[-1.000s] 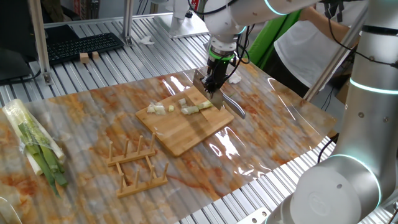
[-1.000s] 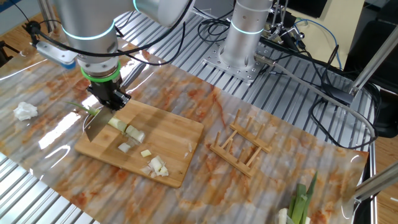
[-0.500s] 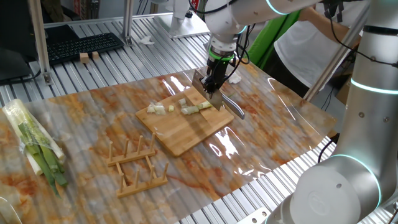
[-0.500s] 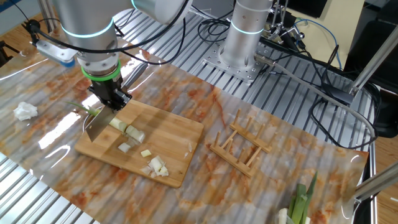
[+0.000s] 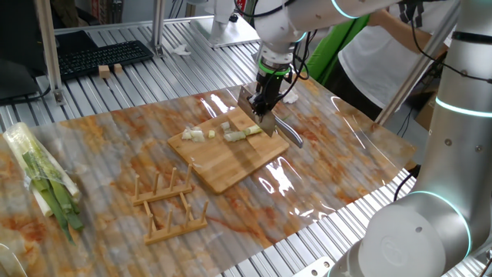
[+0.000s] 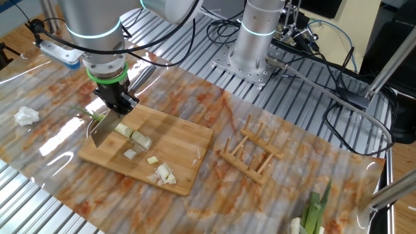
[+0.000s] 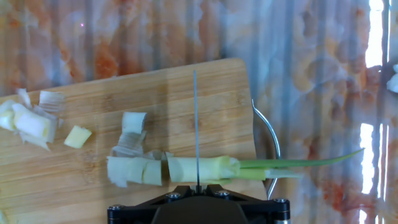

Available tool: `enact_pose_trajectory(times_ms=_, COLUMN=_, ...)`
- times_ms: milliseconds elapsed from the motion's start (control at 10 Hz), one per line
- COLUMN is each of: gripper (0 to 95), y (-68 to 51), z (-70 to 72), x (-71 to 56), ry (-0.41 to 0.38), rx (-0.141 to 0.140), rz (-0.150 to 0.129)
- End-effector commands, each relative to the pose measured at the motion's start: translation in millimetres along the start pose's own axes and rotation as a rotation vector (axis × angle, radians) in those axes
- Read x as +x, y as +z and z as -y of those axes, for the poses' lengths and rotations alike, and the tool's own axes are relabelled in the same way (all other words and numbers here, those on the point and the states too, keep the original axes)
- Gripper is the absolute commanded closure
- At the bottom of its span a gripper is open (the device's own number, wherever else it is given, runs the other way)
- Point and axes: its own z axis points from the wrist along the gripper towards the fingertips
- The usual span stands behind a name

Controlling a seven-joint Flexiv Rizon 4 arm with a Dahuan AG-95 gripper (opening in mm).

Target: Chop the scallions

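Note:
A wooden board [image 5: 231, 158] lies mid-table. On it rests the scallion stalk [image 7: 205, 168], white fading into thin green tips that overhang the board's metal handle [image 7: 267, 143]. Short pale chunks [image 7: 134, 171] lie just left of the stalk, with more [image 7: 28, 118] at the far left of the board. My gripper [image 7: 198, 186] is shut on a knife [image 7: 196, 124], whose blade stands edge-on across the stalk. In the fixed views the gripper [image 5: 265, 96] [image 6: 120, 101] hangs over the board's end, and the blade [image 6: 104, 129] reaches down to the scallion [image 6: 125, 130].
A wooden rack [image 5: 165, 196] stands in front of the board. A wrapped bundle of long stalks [image 5: 42, 181] lies at the table's left end. A crumpled tissue [image 6: 26, 116] sits past the board's handle end. A person [image 5: 369, 54] stands behind the table.

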Motion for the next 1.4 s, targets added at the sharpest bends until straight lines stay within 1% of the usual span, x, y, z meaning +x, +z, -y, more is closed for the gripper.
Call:
enact_pose_trajectory(times_ms=100, gripper=95.0, y=-1.0, z=0.2, x=0.8, ry=0.002, rx=0.001, rz=0.000)
enact_pose_trajectory(times_ms=300, gripper=95.0, y=-0.8, z=1.4, x=1.8, ry=0.000, rx=0.003, rz=0.002)
enact_pose_trajectory(times_ms=500, gripper=95.0, y=3.1, z=2.2, x=3.5, ry=-0.003, rx=0.002, rz=0.009)
enact_pose_trajectory(times_ms=600, gripper=95.0, y=18.2, z=-2.6, x=6.2, ry=0.004, rx=0.000, rz=0.021)
enact_pose_trajectory(times_ms=700, gripper=95.0, y=31.7, z=-4.1, x=6.1, ry=0.003, rx=-0.002, rz=0.030)
enact_pose_trajectory(times_ms=800, gripper=95.0, y=50.3, z=-4.4, x=2.9, ry=0.002, rx=-0.015, rz=0.053)
enact_pose_trajectory(times_ms=900, gripper=95.0, y=67.9, z=-7.7, x=-2.3, ry=0.006, rx=-0.023, rz=0.074)
enact_pose_trajectory(times_ms=1000, gripper=95.0, y=67.3, z=-8.5, x=-1.7, ry=0.009, rx=-0.015, rz=0.068)
enact_pose_trajectory(times_ms=1100, gripper=95.0, y=56.5, z=-4.0, x=-0.5, ry=-0.003, rx=0.000, rz=0.044)
enact_pose_trajectory(times_ms=1200, gripper=95.0, y=53.6, z=-2.5, x=-0.3, ry=-0.003, rx=-0.003, rz=0.037)
enact_pose_trajectory(times_ms=1300, gripper=95.0, y=38.2, z=0.6, x=3.9, ry=-0.005, rx=-0.006, rz=0.014)
enact_pose_trajectory(times_ms=1400, gripper=95.0, y=31.7, z=-5.0, x=4.8, ry=0.007, rx=-0.002, rz=0.018)
